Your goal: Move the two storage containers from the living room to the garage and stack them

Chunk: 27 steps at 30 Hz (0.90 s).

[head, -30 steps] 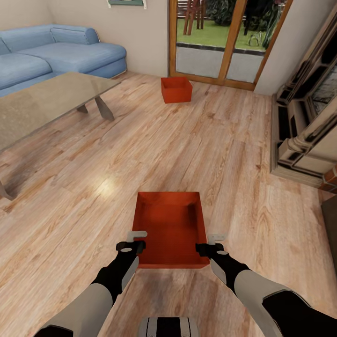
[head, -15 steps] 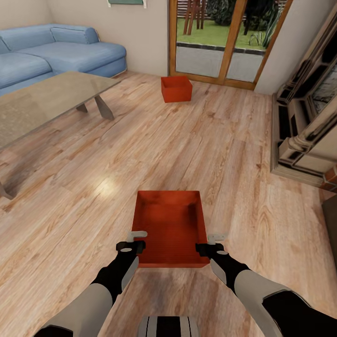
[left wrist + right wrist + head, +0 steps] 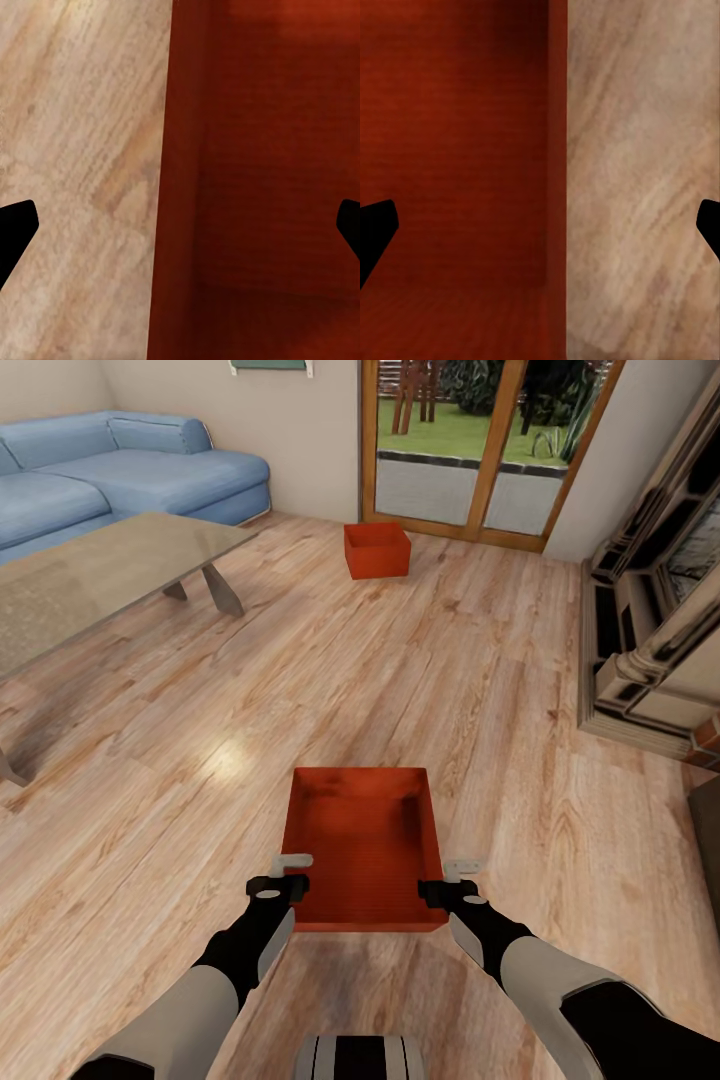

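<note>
Near storage container (image 3: 365, 850) is seen on light wood plank floor (image 3: 480, 690) of living room, directly ahead of robot, open top up, interior bare. Left end effector (image 3: 290, 868) is positioned over its left wall; in left wrist view its fingers (image 3: 16, 229) are spread wide, one outside over floor planks (image 3: 75, 150), one inside over container interior (image 3: 262, 150), wall between them, not pinched. Right end effector (image 3: 462, 875) is positioned likewise at right wall; fingers (image 3: 375, 225) spread, straddling wall, container (image 3: 457, 150) on one side and floor (image 3: 645, 172) on other. Contact w/ walls cannot be told. Second storage container (image 3: 377, 550) is noted well apart, on floor near wood-framed glass doors (image 3: 480, 440). Glass-topped coffee table (image 3: 90, 575) and blue sofa (image 3: 120, 475) are recorded at left.
</note>
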### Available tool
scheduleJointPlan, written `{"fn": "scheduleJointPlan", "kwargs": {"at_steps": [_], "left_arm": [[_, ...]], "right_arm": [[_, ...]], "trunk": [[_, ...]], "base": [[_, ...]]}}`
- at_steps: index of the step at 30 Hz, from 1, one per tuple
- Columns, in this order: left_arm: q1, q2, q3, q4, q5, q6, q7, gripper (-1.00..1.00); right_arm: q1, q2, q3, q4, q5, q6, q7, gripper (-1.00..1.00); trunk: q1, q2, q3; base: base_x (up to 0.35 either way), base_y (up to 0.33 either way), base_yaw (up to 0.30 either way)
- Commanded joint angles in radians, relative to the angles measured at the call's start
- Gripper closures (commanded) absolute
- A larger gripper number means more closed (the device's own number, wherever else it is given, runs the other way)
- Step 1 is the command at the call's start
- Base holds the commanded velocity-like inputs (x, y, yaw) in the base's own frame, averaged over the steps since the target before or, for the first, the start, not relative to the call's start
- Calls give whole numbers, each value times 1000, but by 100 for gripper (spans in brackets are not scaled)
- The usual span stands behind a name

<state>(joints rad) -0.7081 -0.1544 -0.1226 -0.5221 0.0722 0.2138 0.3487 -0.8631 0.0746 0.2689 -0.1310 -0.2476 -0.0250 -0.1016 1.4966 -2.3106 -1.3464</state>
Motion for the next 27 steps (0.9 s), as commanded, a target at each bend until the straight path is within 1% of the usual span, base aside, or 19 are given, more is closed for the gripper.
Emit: {"fn": "scheduleJointPlan", "kwargs": {"at_steps": [1,20,27], "left_arm": [[0,1,-8,-1,8,6,8,-100],[0,2,-9,-1,1,7,7,-100],[0,2,-8,-1,1,7,7,-100]], "right_arm": [[-1,0,9,1,-10,-3,-4,-100],[-1,-1,9,1,-10,-1,-4,-100],[-1,-1,9,1,-10,0,-4,-100]], "trunk": [[0,0,-1],[0,0,-1],[27,-49,-23]], "base": [[0,0,0],[0,0,0],[0,0,0]]}}
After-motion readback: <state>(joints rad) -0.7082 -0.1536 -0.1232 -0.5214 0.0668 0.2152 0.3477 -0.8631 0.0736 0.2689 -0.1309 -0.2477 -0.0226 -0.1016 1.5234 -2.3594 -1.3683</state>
